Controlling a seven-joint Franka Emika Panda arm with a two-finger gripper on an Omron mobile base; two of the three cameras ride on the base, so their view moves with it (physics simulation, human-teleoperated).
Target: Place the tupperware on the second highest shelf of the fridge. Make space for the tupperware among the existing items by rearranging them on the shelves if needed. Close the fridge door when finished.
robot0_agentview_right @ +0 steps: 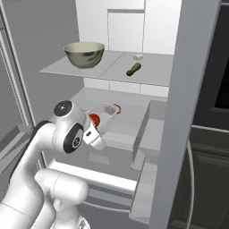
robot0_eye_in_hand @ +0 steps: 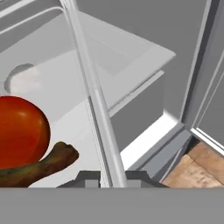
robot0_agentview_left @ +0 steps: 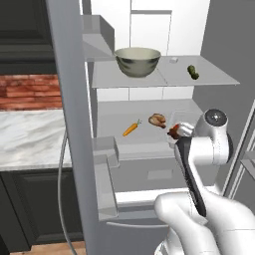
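The tupperware [robot0_agentview_right: 103,112], holding red and brown food, sits clamped in the closed pincer [robot0_agentview_right: 95,129] over the fridge's [robot0_agentview_left: 149,30] lower shelf [robot0_agentview_left: 129,122]; whether it touches is unclear. Beyond the pincer lie a carrot [robot0_agentview_left: 130,129] and meat piece [robot0_agentview_left: 157,119]; above, a bowl [robot0_agentview_left: 137,61] and pickle [robot0_agentview_left: 192,72].

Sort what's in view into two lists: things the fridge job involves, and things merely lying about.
Job:
- tupperware, gripped by the shut pincer
- fridge, door open
- wide pale-grey shelf

Lying about:
- bowl, pickle, carrot, meat piece
- marble counter
- brick wall
- dark cabinets
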